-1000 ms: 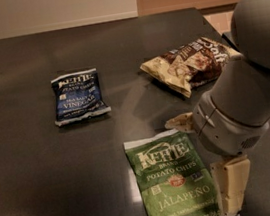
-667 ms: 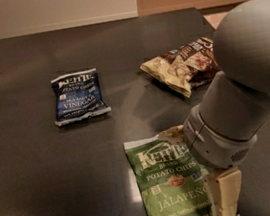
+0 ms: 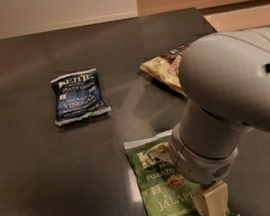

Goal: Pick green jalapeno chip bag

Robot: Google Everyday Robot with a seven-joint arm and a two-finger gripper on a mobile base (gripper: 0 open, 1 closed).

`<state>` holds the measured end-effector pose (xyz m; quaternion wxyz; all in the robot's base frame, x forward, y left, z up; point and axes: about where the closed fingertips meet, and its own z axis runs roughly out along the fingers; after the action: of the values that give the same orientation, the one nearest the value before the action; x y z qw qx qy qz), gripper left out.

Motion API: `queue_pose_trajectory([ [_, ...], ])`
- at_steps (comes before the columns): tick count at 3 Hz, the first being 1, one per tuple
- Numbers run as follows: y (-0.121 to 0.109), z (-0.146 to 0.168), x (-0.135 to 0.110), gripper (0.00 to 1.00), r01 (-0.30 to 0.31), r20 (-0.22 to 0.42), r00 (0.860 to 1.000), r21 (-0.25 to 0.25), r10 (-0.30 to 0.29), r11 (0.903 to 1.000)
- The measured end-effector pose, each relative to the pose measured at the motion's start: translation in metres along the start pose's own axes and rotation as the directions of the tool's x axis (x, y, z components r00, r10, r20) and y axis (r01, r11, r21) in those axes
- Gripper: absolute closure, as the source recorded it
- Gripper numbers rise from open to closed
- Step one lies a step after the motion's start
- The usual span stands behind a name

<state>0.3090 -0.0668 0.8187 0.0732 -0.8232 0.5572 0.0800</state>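
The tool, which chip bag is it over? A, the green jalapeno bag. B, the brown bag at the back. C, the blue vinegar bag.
A: the tool hangs over the right side of the green jalapeno bag, while the blue vinegar bag lies apart to the left.

Dim warm light on bottom-edge pincer [image 3: 211,212]
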Motion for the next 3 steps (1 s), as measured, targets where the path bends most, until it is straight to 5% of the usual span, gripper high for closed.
queue_pose_trajectory([
  [3, -0.003, -0.013, 0.001, 0.69, -0.018, -0.022, 1.0, 0.008, 0.019, 0.9998],
])
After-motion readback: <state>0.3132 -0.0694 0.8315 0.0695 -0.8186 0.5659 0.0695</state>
